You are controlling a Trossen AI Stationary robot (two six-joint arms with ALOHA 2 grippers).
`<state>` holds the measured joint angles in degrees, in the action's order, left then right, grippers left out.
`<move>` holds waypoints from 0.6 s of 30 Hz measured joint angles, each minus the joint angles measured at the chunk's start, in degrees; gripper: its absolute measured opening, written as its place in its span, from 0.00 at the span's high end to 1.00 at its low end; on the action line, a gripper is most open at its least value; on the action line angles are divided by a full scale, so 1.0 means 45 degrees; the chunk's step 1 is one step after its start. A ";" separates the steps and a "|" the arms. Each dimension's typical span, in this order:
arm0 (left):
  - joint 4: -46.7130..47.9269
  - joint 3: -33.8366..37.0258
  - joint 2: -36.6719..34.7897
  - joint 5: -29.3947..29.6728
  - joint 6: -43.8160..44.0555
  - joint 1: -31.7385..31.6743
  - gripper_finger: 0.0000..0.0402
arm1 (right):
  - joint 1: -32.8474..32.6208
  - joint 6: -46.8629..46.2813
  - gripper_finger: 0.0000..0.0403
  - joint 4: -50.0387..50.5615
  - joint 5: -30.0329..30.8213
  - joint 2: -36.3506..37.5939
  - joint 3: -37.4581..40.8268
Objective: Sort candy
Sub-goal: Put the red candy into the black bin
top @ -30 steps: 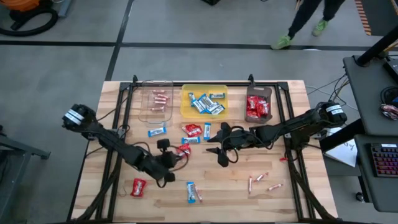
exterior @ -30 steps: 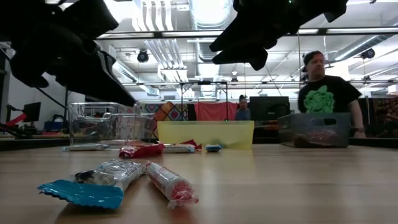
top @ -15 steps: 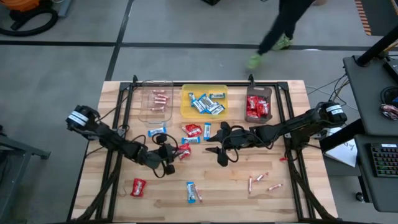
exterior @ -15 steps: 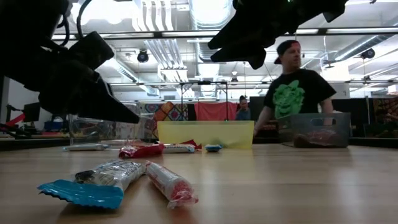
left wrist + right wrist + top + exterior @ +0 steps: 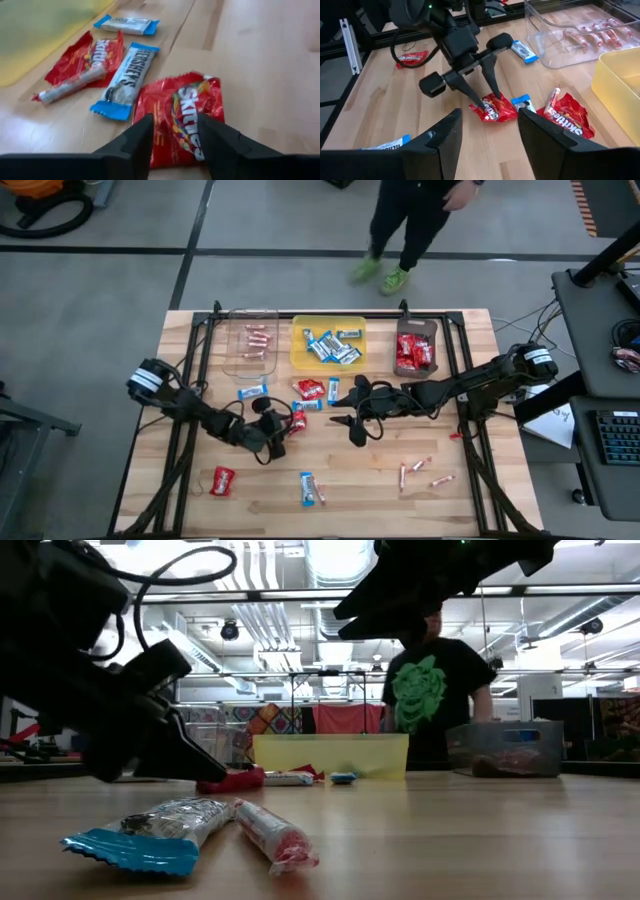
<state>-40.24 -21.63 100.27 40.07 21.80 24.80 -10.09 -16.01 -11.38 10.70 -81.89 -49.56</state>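
The candy lies loose on the wooden table. A red packet (image 5: 187,112) lies flat under my left gripper (image 5: 176,135), which is open, one finger on each side of the packet (image 5: 495,109). Just beyond it lie a blue-and-white bar (image 5: 127,75), a pinkish stick (image 5: 70,86) and a second red packet (image 5: 92,55). My right gripper (image 5: 352,425) hangs open above the table's middle, with nothing between its fingers (image 5: 442,140). My left gripper comes at the red packet slanting down from the table's near-left side, its fingertips (image 5: 479,104) at the packet's edges. I cannot tell whether they touch the wrapper. The packet lies flat on the table.
Along the far edge stand a clear tray (image 5: 250,340) with pinkish sticks, a yellow tray (image 5: 328,343) with blue-and-white bars and a dark tray (image 5: 416,348) with red packets. More candy lies near the front: a red packet (image 5: 222,480), a bar (image 5: 311,488), sticks (image 5: 420,470). A person walks beyond the table.
My left gripper has gone toward the table's far edge and a little to the right, and has come down over the red packet. The candy has stayed where it was. The person behind the table has walked toward the left.
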 joint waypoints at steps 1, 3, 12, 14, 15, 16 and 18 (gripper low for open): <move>-0.0075 0.0000 0.0093 0.0032 0.0047 -0.0021 0.68 | 0.0000 -0.0009 0.55 0.0000 0.0000 0.0000 0.0000; -0.0245 -0.0010 0.0281 0.0132 0.0143 -0.0019 0.71 | 0.0000 -0.0013 0.55 -0.0005 0.0000 0.0000 0.0000; -0.0208 -0.0015 0.0394 0.0083 0.0274 -0.0010 0.96 | 0.0000 -0.0125 0.55 0.0005 -0.0005 0.0004 0.0000; -0.0206 -0.0015 0.0394 0.0078 0.0274 -0.0010 0.99 | 0.0000 -0.0135 0.55 0.0005 -0.0010 0.0001 0.0000; -0.0209 -0.0015 0.0394 0.0078 0.0272 -0.0010 0.99 | 0.0000 -0.0145 0.55 0.0005 -0.0015 0.0000 0.0000; -0.0222 -0.0015 0.0389 0.0077 0.0269 -0.0003 0.98 | 0.0000 -0.0195 0.55 0.0005 -0.0015 0.0000 0.0005; -0.0255 -0.0015 0.0383 0.0068 0.0268 0.0006 0.99 | 0.0000 -0.0383 0.55 0.0005 -0.0019 0.0005 0.0020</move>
<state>-41.39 -21.69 101.99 40.38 23.00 24.82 -10.09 -17.74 -11.35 10.61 -81.87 -49.47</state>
